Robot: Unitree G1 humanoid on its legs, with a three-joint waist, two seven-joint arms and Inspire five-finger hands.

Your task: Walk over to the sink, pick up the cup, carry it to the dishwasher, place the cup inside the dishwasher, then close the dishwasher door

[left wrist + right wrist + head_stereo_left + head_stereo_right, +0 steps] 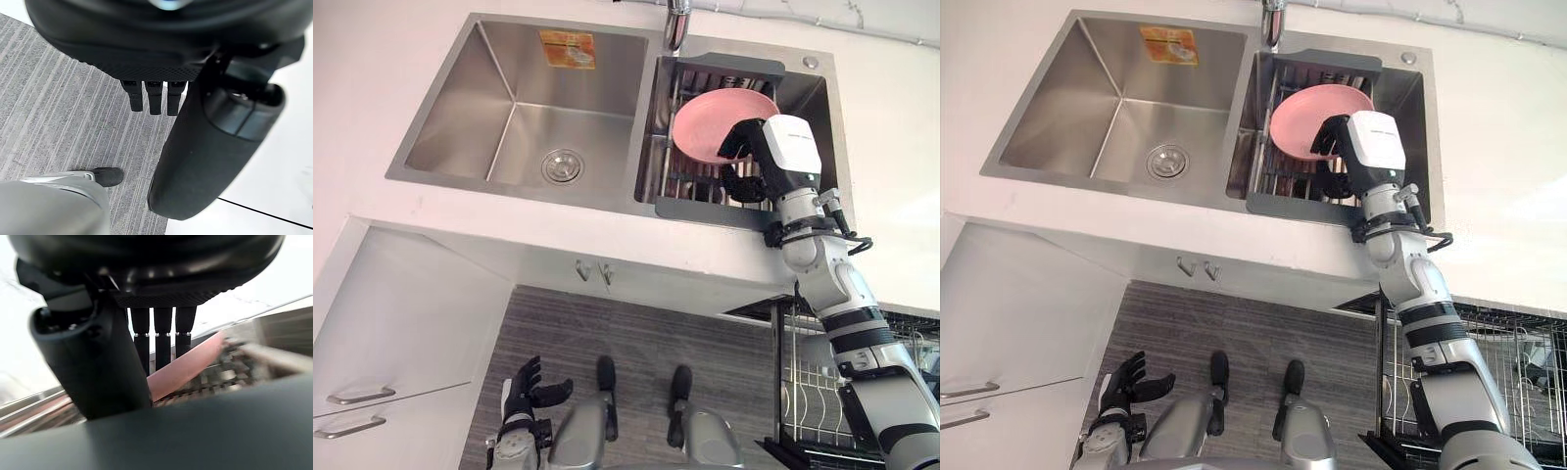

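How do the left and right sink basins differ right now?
Left basin is wider and bare, drain exposed; right basin is narrower and holds a dark rack with a pink plate. The right hand reaches into the right basin, none into the left basin. Both are steel.

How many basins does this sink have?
2. The left basin holds just its drain; the right basin holds a rack with a pink plate. Things under the plate may be hidden.
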